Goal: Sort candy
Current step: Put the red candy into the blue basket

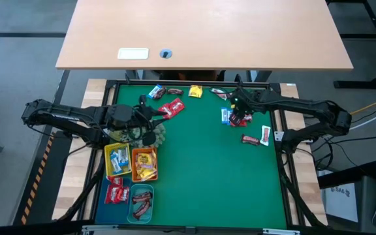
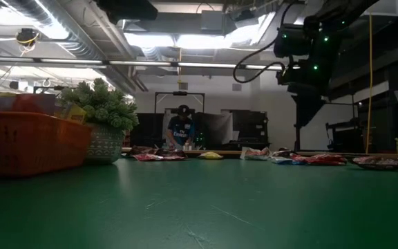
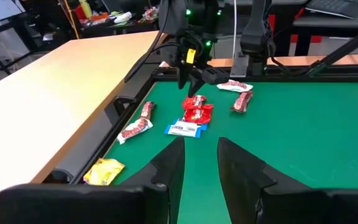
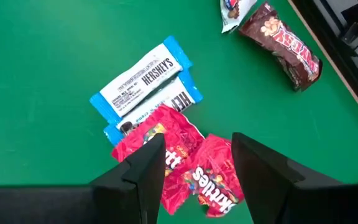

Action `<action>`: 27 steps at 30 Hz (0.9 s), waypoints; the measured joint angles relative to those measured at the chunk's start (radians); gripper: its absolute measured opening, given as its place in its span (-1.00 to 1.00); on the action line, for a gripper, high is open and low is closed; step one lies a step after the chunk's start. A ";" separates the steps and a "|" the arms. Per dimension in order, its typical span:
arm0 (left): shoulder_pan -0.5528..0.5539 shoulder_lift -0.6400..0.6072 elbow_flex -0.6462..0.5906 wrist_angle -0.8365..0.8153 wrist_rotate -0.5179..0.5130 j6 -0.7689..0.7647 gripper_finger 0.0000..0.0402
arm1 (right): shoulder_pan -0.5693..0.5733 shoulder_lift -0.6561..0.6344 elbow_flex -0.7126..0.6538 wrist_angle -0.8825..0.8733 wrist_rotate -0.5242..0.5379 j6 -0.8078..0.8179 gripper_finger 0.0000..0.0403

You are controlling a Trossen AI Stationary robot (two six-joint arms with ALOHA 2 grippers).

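Green counter (image 1: 201, 170) carries everything; places given from the spiky plant (image 1: 150, 135). Beside it, toward the near edge, four small trays: yellow tray (image 1: 117, 160), orange tray (image 1: 145, 164), blue tray (image 1: 115, 191), teal tray (image 1: 141, 201), each w/ sweets in; judged partly done. Left to sort: candy (image 1: 173, 108) strewn beyond the plant along the far edge, plus a cluster well across from it at the right side. Left pincer (image 3: 199, 163) near the plant, fingers apart, holding nothing; right pincer (image 4: 196, 163) over the far cluster, fingers apart astride a red packet (image 4: 185, 169), not clamped. Right wrist view shows two blue-white bars (image 4: 143, 79) touching that packet; low view alone shows a person (image 2: 181, 130) in the room behind.
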 joint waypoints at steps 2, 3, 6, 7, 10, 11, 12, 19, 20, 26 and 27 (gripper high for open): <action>0.000 0.000 0.000 0.000 0.000 0.000 -0.55 | 0.000 0.004 0.000 -0.004 0.000 0.000 -0.10; 0.000 0.000 0.000 0.000 0.000 0.000 -0.55 | 0.000 0.009 0.000 -0.009 0.001 0.000 -0.10; 0.000 0.000 0.000 -0.002 0.000 0.000 -0.55 | 0.000 0.029 0.000 -0.018 0.000 0.000 -0.10; 0.000 0.000 0.000 -0.002 0.000 0.000 -0.55 | 0.000 0.040 0.000 -0.023 0.002 0.000 -0.10; 0.000 0.000 0.000 -0.003 0.000 -0.001 -0.55 | 0.000 0.069 0.000 -0.030 0.008 -0.001 -0.10; 0.000 0.000 0.000 -0.002 0.000 -0.001 -0.55 | 0.000 0.079 0.000 -0.032 0.009 -0.002 -0.10; 0.000 0.000 0.000 -0.003 0.000 -0.001 -0.55 | 0.000 0.089 0.000 -0.031 0.009 -0.003 -0.10; 0.000 0.000 0.000 -0.011 0.000 -0.003 -0.55 | 0.000 0.160 0.000 -0.032 0.009 -0.003 -0.10; 0.000 0.000 0.000 -0.013 0.000 -0.003 -0.55 | 0.000 0.169 0.000 -0.034 0.009 -0.003 -0.10; 0.000 0.000 0.000 -0.027 0.000 -0.004 -0.55 | 0.000 0.202 0.000 -0.099 0.027 -0.003 -0.10; 0.000 0.000 0.000 -0.026 0.000 -0.004 -0.55 | 0.000 0.202 0.000 -0.116 0.045 -0.004 -0.10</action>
